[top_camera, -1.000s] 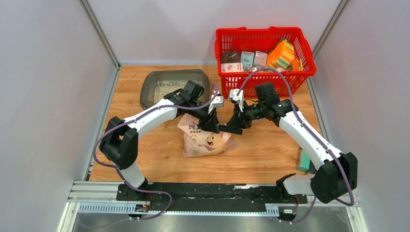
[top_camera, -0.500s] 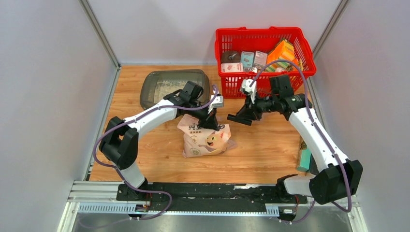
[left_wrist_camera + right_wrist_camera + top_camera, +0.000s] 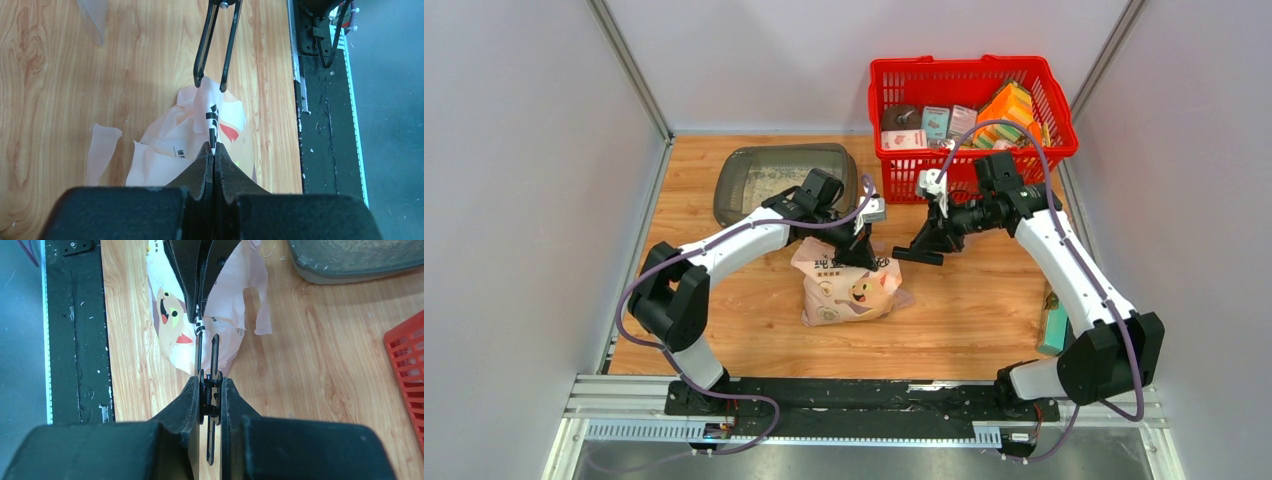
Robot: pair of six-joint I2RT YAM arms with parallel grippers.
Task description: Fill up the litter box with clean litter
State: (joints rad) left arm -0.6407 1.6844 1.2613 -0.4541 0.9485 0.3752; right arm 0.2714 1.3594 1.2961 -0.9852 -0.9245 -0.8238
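The litter box (image 3: 729, 185) is a dark grey tray at the back left, with pale granules on its floor; its corner shows in the right wrist view (image 3: 350, 260). The pinkish-cream bag of clean litter (image 3: 849, 290) lies at mid-table. My left gripper (image 3: 864, 262) is shut on the bag's upper edge (image 3: 212, 117), jaws pressed together (image 3: 213, 150). My right gripper (image 3: 914, 250) is shut on black spring scissors (image 3: 215, 347), just right of the bag (image 3: 235, 295). The scissor tips (image 3: 212, 75) touch the bag's pinched edge.
A red mesh basket (image 3: 969, 70) full of boxes stands at the back right, close behind the right arm. A teal box (image 3: 1052, 330) lies by the right wall. A torn strip of bag film (image 3: 102, 145) lies on the wood.
My left gripper has closed on the bag's upper edge. The right arm drew the scissors back up and to the right, away from the bag.
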